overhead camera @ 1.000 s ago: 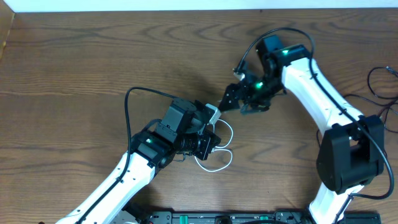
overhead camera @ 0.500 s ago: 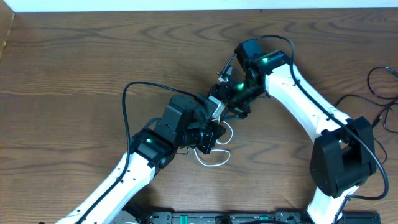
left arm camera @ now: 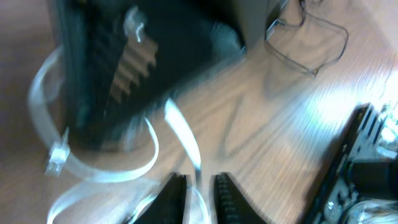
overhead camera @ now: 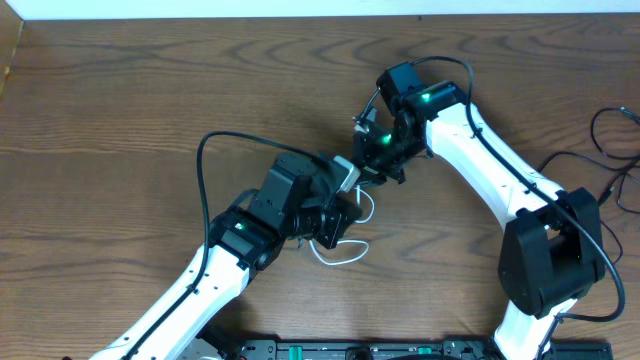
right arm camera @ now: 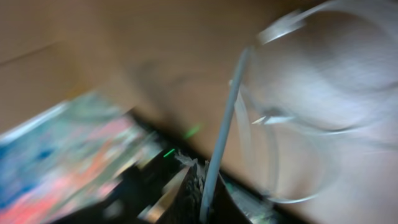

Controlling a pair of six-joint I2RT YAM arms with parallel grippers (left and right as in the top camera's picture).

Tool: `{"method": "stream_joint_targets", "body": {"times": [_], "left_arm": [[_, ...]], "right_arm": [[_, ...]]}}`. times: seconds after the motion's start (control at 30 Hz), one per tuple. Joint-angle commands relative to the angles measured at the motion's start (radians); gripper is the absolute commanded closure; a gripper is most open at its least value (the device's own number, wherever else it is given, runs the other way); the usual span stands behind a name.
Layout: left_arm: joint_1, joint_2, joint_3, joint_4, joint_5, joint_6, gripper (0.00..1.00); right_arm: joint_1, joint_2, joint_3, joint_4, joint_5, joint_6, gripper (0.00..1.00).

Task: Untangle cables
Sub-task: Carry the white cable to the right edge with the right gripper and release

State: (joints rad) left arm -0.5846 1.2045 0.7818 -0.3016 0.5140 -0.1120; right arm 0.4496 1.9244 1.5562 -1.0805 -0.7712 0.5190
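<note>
The left fingers [overhead camera: 340, 214] are seen almost closed, and the white cord [left arm camera: 184, 135] runs loose in the thin gap between them. Loose loops of this cord hang above the brown desk [overhead camera: 120, 110], just below and beside these fingers. The right fingers [overhead camera: 358, 168] are found just past the left fingertips, very near them. The right wrist view is badly blurred, but the same cord is seen rising straight out from between the right fingers, which look nearly closed on it.
</note>
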Motion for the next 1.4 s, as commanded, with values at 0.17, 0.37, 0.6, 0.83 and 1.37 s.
{"method": "stream_joint_targets", "body": {"times": [0.17, 0.37, 0.6, 0.83, 1.37], "left_arm": [[-0.001, 0.004, 0.007, -0.191, -0.277, -0.032, 0.66], [-0.001, 0.004, 0.007, -0.230, -0.534, -0.178, 0.61], [-0.001, 0.004, 0.007, -0.230, -0.534, -0.179, 0.60], [-0.001, 0.004, 0.007, -0.230, -0.533, -0.179, 0.60], [-0.001, 0.004, 0.007, -0.232, -0.525, -0.204, 0.60]], "right_arm": [[-0.013, -0.001, 0.011, 0.006, 0.620, -0.199, 0.99], [-0.106, -0.055, 0.135, -0.072, 0.778, -0.290, 0.99], [-0.236, -0.182, 0.340, -0.101, 0.874, -0.482, 0.99], [-0.394, -0.344, 0.397, 0.044, 1.111, -0.468, 0.99], [-0.863, -0.212, 0.376, 0.027, 1.126, -0.309, 0.99]]}}
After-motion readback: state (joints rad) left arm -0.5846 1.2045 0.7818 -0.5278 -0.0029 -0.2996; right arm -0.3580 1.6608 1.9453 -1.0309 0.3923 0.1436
